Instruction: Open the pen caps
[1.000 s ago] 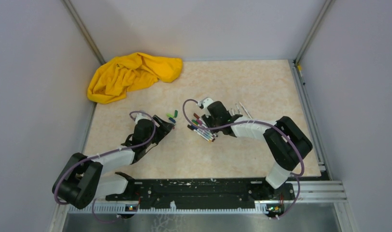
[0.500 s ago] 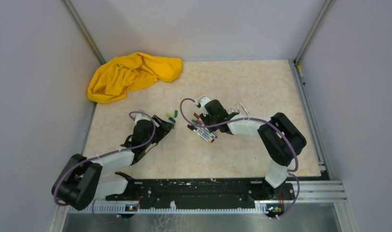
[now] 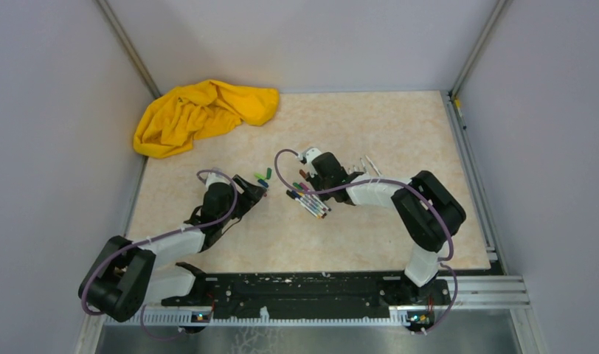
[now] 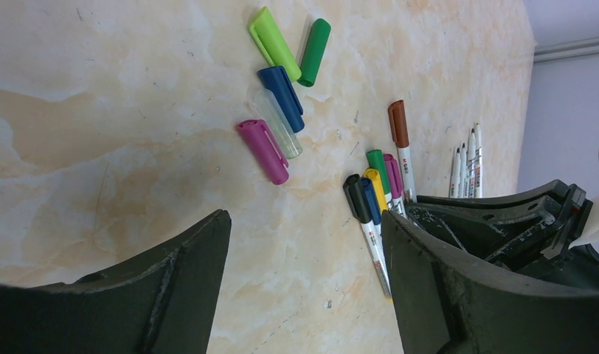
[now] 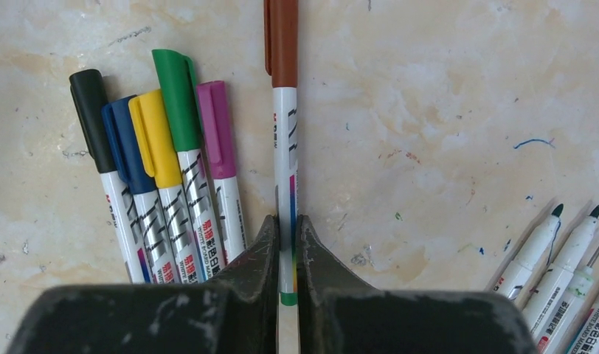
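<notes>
My right gripper (image 5: pixel 288 221) is shut on the barrel of a brown-capped pen (image 5: pixel 285 140) lying on the table. Beside it lie several capped pens (image 5: pixel 164 169) with black, blue, yellow, green and purple caps. Uncapped pens (image 5: pixel 558 254) lie at the lower right. In the left wrist view loose pen caps (image 4: pixel 282 88), light green, dark green, blue, clear and pink, lie together on the table. My left gripper (image 4: pixel 304 258) is open and empty, just short of those caps. In the top view the left gripper (image 3: pixel 254 189) is near the caps (image 3: pixel 262 177) and the right gripper (image 3: pixel 311 180) is at the pens (image 3: pixel 309 198).
A crumpled yellow cloth (image 3: pixel 201 112) lies at the table's far left corner. Grey walls close the table on three sides. The right gripper's fingers (image 4: pixel 503 221) show at the right of the left wrist view.
The right arm has shifted slightly to the left over the pen pile. The left arm has not moved.
</notes>
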You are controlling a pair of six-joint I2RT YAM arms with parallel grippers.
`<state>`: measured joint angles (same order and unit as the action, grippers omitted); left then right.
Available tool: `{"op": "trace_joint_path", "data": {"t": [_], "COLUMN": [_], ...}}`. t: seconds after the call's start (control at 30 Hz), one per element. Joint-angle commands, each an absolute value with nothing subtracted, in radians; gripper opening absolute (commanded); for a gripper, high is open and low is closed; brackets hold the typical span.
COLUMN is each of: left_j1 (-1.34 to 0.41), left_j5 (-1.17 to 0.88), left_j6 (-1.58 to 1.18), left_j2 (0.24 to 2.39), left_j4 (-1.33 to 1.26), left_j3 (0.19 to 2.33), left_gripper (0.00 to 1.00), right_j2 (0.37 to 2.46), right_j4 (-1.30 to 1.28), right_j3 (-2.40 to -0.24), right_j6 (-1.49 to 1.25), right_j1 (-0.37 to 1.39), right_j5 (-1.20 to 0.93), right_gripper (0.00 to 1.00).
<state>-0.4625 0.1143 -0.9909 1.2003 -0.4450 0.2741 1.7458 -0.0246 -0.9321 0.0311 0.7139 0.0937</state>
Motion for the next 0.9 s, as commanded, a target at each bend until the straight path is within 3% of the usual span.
{"op": "trace_joint_path", "data": {"t": [0.0, 0.33, 0.6, 0.87], "left_j1": [-0.462, -0.461, -0.461, -0.503], "left_j5": [0.107, 0.020, -0.095, -0.133], "left_j6": [-0.982, -0.978, -0.980, -1.021], "left_j2": [1.181, 1.147, 1.091, 1.052], "left_j4": [-0.459, -0.470, -0.421, -0.418], "left_j3": [0.287, 0.275, 0.290, 0.313], "left_gripper": [0.81, 0.94, 0.98, 0.98], "right_j2": [1.757, 1.557, 1.400, 1.289], "right_j4": [-0.025, -0.012, -0.079, -0.040], "right_j3": [-0.923, -0.882, -0.840, -0.741], "right_j6": [0.007, 0.015, -0.037, -0.168], "right_j1": [0.722, 0.721, 0.761, 0.911], "right_j5": [0.130, 0.204, 0.192, 0.208], "right_gripper": [0.00, 0.00, 0.00, 0.00]}}
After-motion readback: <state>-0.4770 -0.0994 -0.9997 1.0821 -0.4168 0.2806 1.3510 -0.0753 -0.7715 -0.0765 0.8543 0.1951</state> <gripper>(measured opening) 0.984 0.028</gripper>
